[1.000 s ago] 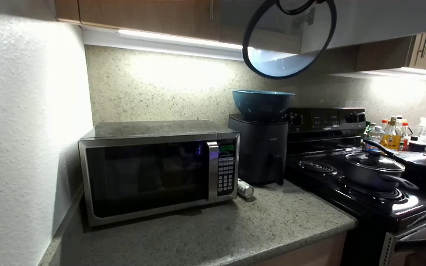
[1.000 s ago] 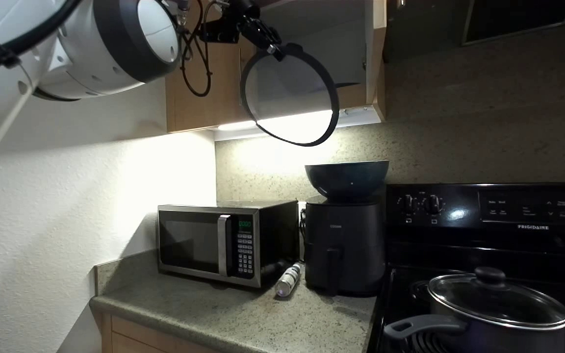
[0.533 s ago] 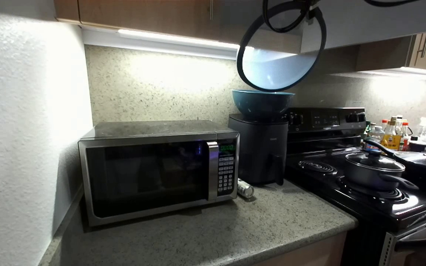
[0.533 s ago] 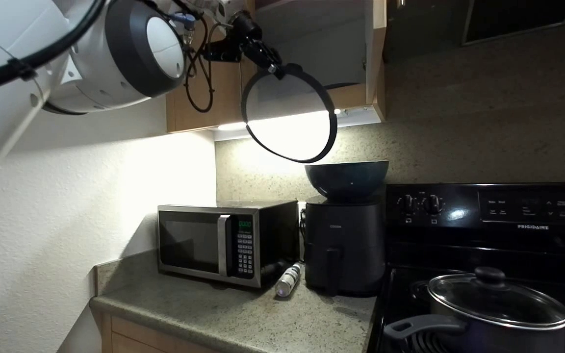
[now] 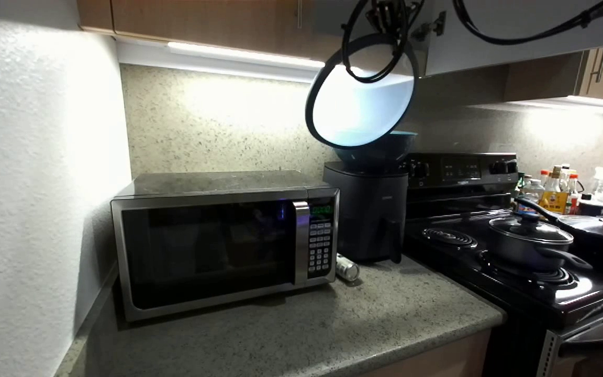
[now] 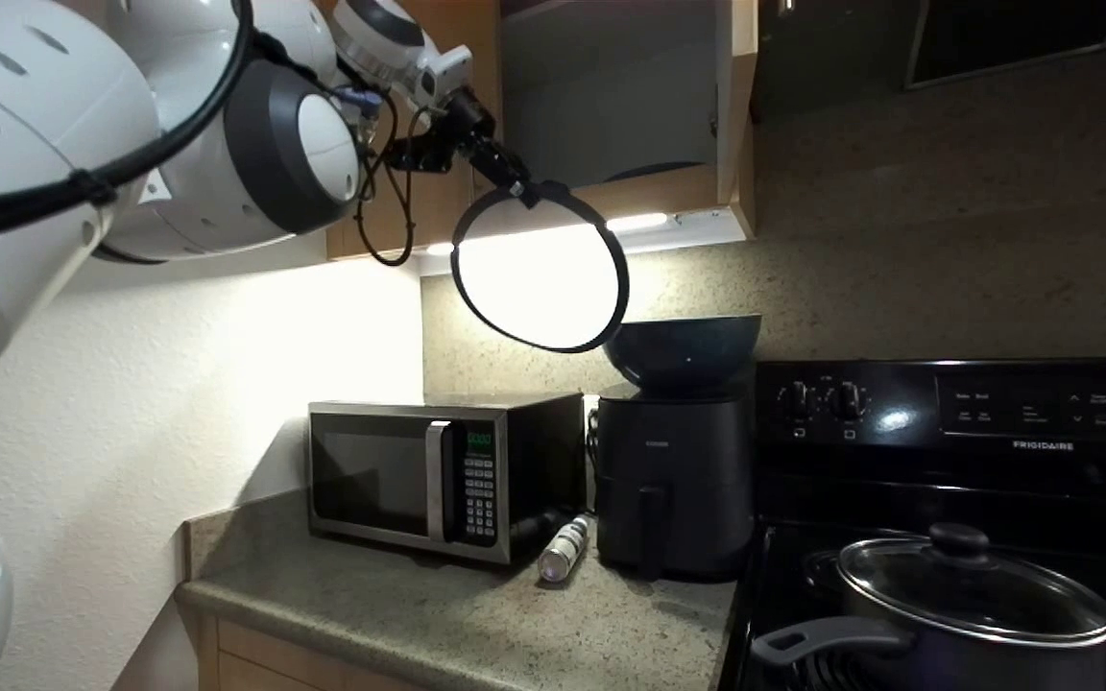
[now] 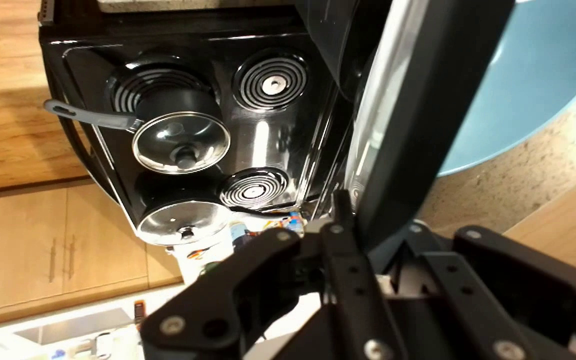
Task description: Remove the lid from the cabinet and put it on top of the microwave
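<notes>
At the tip of your gripper (image 7: pixel 379 225), the lid (image 6: pixel 541 274) is pinched by its dark rim, a finger on each side; you have it hanging tilted below the fingertips, in mid-air. Beyond the fingertips and reaching higher than them, in an exterior view, is the cabinet (image 6: pixel 668 190), its door swung out. Lower than your gripper, well apart from the lid, the microwave (image 6: pixel 409 480) stands on the counter (image 6: pixel 476 614). Also below the gripper, a blue bowl (image 6: pixel 692 353) rests on a tall dark appliance (image 6: pixel 673 470); the lid's lower edge overlaps the bowl in both exterior views, but you can't tell whether they touch. Farther down from the fingers, your wrist view shows the stove (image 7: pixel 288 145) with a lidded pot (image 7: pixel 180 125) on it.
</notes>
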You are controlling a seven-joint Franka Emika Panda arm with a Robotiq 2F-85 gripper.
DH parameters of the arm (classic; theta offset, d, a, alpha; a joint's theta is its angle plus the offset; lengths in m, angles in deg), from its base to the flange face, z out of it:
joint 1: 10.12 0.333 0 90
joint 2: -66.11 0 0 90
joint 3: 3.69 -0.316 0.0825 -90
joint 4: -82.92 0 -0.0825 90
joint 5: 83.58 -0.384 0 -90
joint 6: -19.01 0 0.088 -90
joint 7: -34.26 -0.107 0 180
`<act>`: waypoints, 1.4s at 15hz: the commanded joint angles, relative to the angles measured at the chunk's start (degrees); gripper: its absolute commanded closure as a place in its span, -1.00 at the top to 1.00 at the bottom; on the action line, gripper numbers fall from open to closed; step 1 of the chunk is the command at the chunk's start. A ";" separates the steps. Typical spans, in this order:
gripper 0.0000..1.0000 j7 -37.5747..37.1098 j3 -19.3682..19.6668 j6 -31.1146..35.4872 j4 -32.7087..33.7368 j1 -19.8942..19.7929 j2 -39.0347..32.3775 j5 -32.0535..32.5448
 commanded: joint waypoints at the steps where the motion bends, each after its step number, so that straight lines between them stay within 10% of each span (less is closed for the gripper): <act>1: -0.86 4.91 0.48 3.87 0.00 4.10 -1.21 -0.65; 9: -0.81 9.13 -0.10 11.27 0.38 7.78 -2.48 -6.47; 21: -0.85 18.50 -0.94 12.96 0.10 0.14 -7.16 -13.60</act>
